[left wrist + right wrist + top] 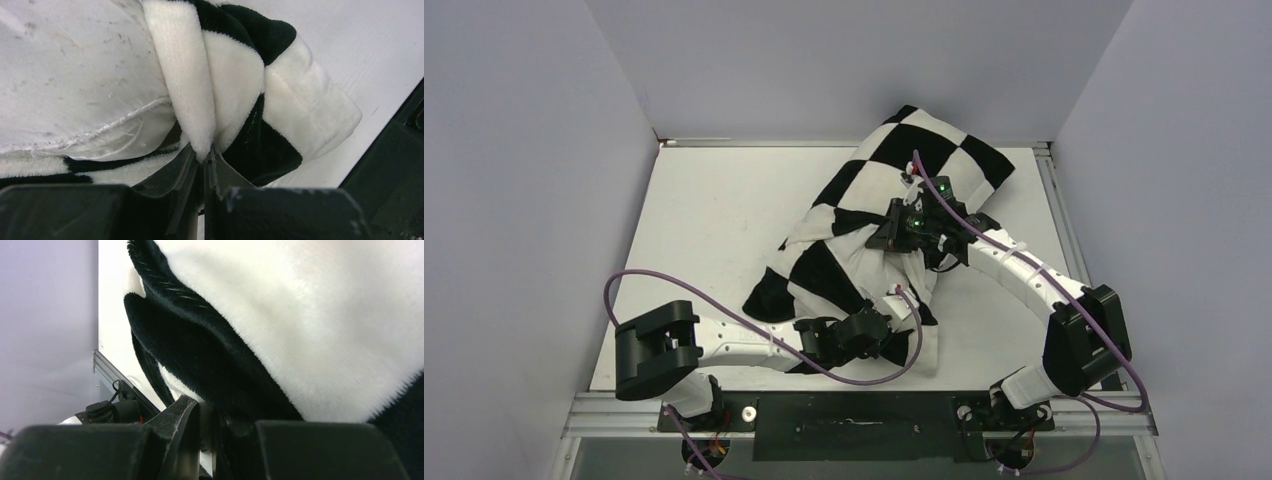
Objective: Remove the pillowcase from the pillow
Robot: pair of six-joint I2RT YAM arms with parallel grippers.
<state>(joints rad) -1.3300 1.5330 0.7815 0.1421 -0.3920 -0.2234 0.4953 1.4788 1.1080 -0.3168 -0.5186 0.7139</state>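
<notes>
The black-and-white checkered pillowcase [894, 165] lies bunched across the middle of the table, from the back right down to the front. My left gripper [892, 318] is at its near end, shut on a plush white fold of the pillowcase [200, 100]; the jaws [206, 155] pinch it tight. The plain white pillow [75, 65], with a stitched seam, shows beside that fold in the left wrist view. My right gripper [886, 232] sits on the middle of the bundle, shut on a black fold of the pillowcase [200, 350], with the jaws [215, 412] closed on it.
The white table [714, 210] is walled at the left, back and right. A metal rail [864, 405] runs along the near edge with the arm bases. Purple cables [724, 310] loop over the left arm and the bundle.
</notes>
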